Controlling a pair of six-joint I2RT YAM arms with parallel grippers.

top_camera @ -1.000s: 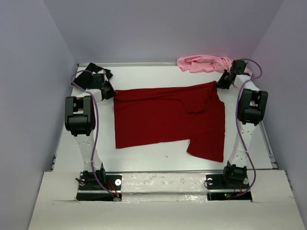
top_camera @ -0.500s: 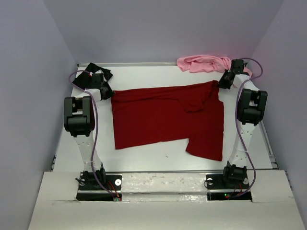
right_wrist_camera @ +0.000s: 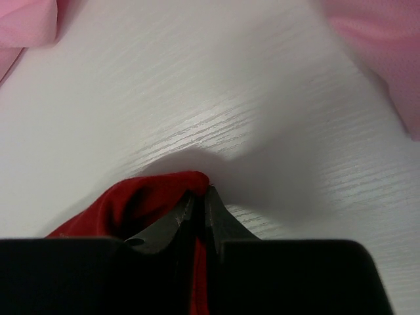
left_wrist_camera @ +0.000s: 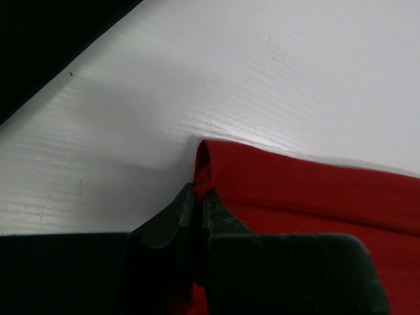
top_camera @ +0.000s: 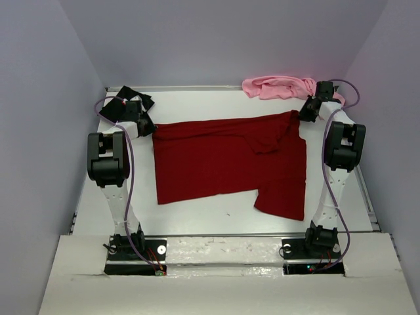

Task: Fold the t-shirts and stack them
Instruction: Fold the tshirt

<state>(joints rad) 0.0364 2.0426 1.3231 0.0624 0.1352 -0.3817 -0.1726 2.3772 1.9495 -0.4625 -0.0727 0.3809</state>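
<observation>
Table [top_camera: 197, 220]: white, wood-grain, matte. Plain pale walls [top_camera: 216, 39] box it in at the far end and on both sides. A thin rail [top_camera: 369, 197] runs along the right edge, and another runs along the far edge.

Dark red shirt [top_camera: 230, 164] lies spread mid-table, mostly flat. One sleeve is folded over near the far-right corner and a flap hangs toward the near right.
Pink shirt [top_camera: 279, 86] is bunched in the far-right corner, against the back edge.
Black shirt [top_camera: 131, 95] is crumpled in the far-left corner, partly behind the left arm.

Left gripper [left_wrist_camera: 197, 197]: jaws nearly closed, pinching the red shirt's far-left corner just off the surface.
Right gripper [right_wrist_camera: 199, 200]: jaws pinched tight on the far-right corner, with pink cloth close on both sides of it.

Free space:
- A bare strip between the red shirt and the near edge.
- A bare band along the far edge between the black and pink shirts.
- A narrow lane on the left by the arm.
- On the right it is tight, since the red shirt's edge runs close to the right arm.
</observation>
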